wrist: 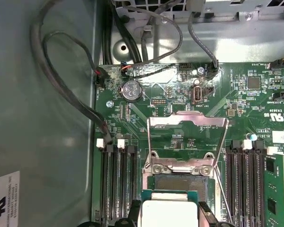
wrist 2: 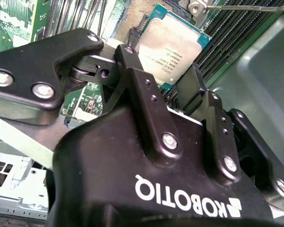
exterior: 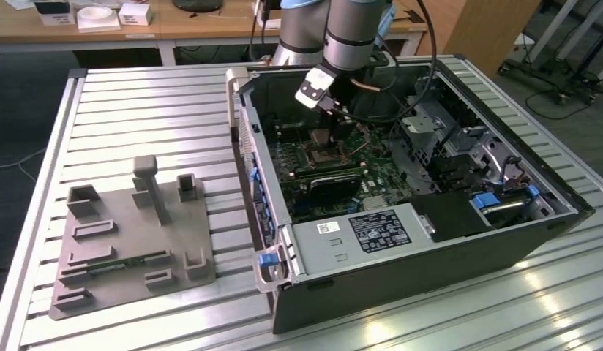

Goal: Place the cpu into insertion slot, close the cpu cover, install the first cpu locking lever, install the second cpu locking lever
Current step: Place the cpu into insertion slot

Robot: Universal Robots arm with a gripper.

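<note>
Placement step: the gripper point(wrist 2: 163, 66) clasped the cpu point(wrist 2: 173, 45); the insertion slot point(wrist: 180, 182) lay just beneath, cpu cover point(wrist: 187, 118) raised beyond. Seating likely demanded square alignment.

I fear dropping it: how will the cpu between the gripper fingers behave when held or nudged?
The cpu is a thin flat plate with a metal top, so probably stiff and light. The gripper pinches only its edges, so it might slip. Being flat, it should not roll.
</note>
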